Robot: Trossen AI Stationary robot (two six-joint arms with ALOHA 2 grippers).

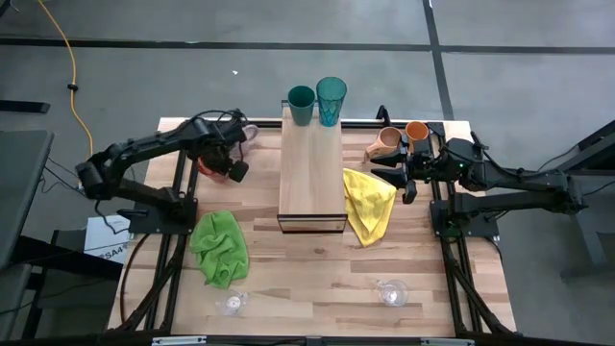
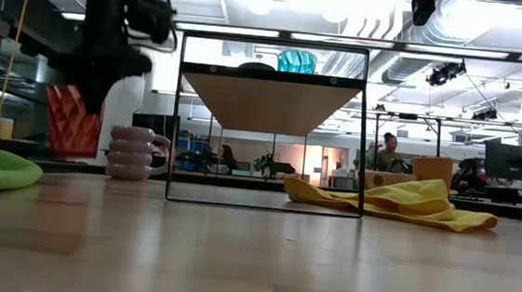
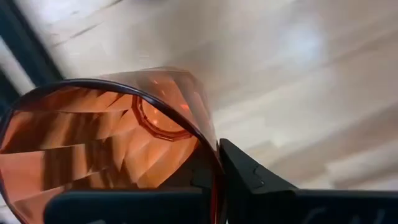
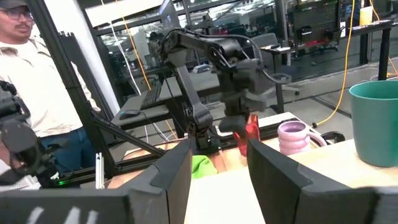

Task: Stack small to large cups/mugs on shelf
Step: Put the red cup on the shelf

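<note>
Wooden tabletop (image 1: 317,279) carries the shelf (image 1: 312,178) at its middle, with two teal tumblers (image 1: 317,101) standing at its far end. Left of the shelf, the left gripper (image 1: 229,163) is clamped on the rim of the red tumbler (image 3: 118,143), beside the lavender handled mug (image 2: 134,152). Across the shelf, the right gripper (image 1: 405,175) hangs with fingers apart, holding nothing, just beside the tan handled mug (image 1: 386,144) and orange cup (image 1: 416,132).

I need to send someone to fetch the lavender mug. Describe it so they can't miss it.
Start at the shelf in the table's middle, then go to its left side near the far edge, where the left end effector grips the red tumbler. The lavender mug stands beside that tumbler. It alone there is pale purple, ribbed and handled.
</note>
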